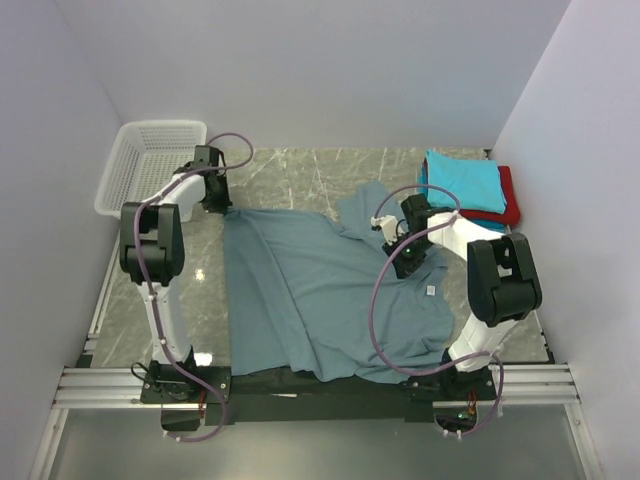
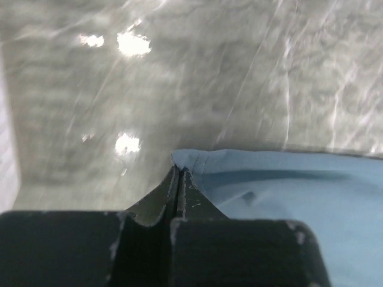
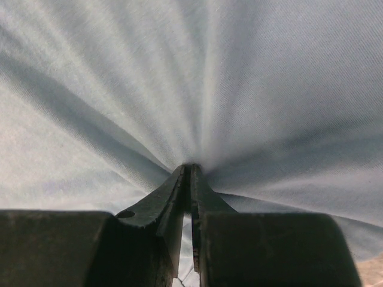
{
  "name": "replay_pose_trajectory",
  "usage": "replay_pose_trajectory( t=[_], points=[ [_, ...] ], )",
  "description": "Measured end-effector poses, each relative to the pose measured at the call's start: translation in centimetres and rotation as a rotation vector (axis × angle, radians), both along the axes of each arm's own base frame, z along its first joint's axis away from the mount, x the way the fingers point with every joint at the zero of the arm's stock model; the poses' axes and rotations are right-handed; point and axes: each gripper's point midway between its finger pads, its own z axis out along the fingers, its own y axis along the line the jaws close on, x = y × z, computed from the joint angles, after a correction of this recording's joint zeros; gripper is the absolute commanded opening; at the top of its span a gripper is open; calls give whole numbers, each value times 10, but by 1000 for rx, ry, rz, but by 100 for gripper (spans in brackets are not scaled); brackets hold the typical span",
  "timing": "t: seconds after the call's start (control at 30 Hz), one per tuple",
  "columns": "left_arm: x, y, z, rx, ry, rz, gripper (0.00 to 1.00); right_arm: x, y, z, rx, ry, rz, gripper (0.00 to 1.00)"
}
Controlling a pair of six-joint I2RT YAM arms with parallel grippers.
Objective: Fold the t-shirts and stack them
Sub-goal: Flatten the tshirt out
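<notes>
- Grey-blue soft knit: the large, dusty grey-blue short-sleeved t-shirt (image 1: 320,300) lies spread but rumpled across the middle of the grey, white-veined, glossy stone-look table (image 1: 290,170), between the two arms. A small white neck label (image 1: 431,290) shows near the right arm.
- Done, judging by how things lie: at the far right corner a bright turquoise folded shirt (image 1: 462,180) sits flat and square on a red folded shirt (image 1: 508,205), whose edge peeks out on the right side. Whether another shirt lies under them I cannot tell.
- Left to do, as I judge it: the grey-blue t-shirt is not yet folded, with one sleeve flung toward the far side and diagonal ridges across the body. Its fold seems only to be starting, and stacking comes after.
- The left gripper (image 2: 179,174) has its black jaws pressed together on the stitched hem corner at the shirt's far-left edge.
- The right gripper (image 3: 190,170) is nipped onto a pinch of the same cloth, and creases fan out from its tips across thin, finely woven fabric.
- A white plastic mesh basket (image 1: 150,165), rigid and latticed, stands at the far left corner, apart from the shirt.
</notes>
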Motion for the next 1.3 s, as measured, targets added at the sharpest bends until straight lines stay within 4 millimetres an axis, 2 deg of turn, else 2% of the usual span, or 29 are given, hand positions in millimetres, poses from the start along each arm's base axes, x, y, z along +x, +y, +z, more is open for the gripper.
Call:
replay_pose_trajectory(
  t=[0.13, 0.27, 0.4, 0.47, 0.5, 0.57, 0.7, 0.77, 0.8, 0.83, 0.9, 1.0, 1.1, 1.17, 1.3],
  points=[
    [-12, 6, 27, 17, -59, 23, 0, -9, -3, 0, -6, 3, 16, 14],
    [-15, 8, 53, 20, -124, 44, 0, -20, -8, 0, -22, 19, 31, 14],
    [-23, 9, 55, 18, -134, 49, 0, -30, -11, 2, -37, 51, 41, 27],
    [-27, 9, 52, 19, -124, 49, 0, -31, -13, 9, -45, 74, 41, 31],
    [-27, 9, 52, 19, -122, 49, 0, -26, -13, 16, -43, 67, 37, 35],
    [-27, 9, 52, 17, -124, 49, 0, -1, -10, 41, -27, 34, 15, 38],
    [-27, 7, 54, 9, -129, 42, 0, 113, 4, 111, 66, -204, -63, 45],
    [-27, 5, 53, 2, -126, 37, 0, 161, 8, 132, 111, -279, -103, 47],
    [-27, 5, 53, -2, -126, 34, 0, 184, 10, 139, 131, -315, -122, 51],
    [-27, 4, 54, -6, -127, 31, 0, 199, 11, 141, 142, -328, -140, 51],
    [-27, 2, 53, -13, -125, 26, 0, 230, 13, 135, 164, -344, -181, 56],
    [-28, -1, 54, -29, -124, 13, 0, 260, 14, 109, 169, -326, -237, 63],
    [-28, -5, 53, -45, -120, 1, 0, 268, 11, 71, 146, -271, -290, 64],
    [-29, -7, 53, -54, -117, -5, 0, 269, 10, 53, 136, -242, -317, 63],
    [-31, -9, 53, -67, -109, -14, 0, 275, 9, 38, 137, -234, -357, 59]
  ],
)
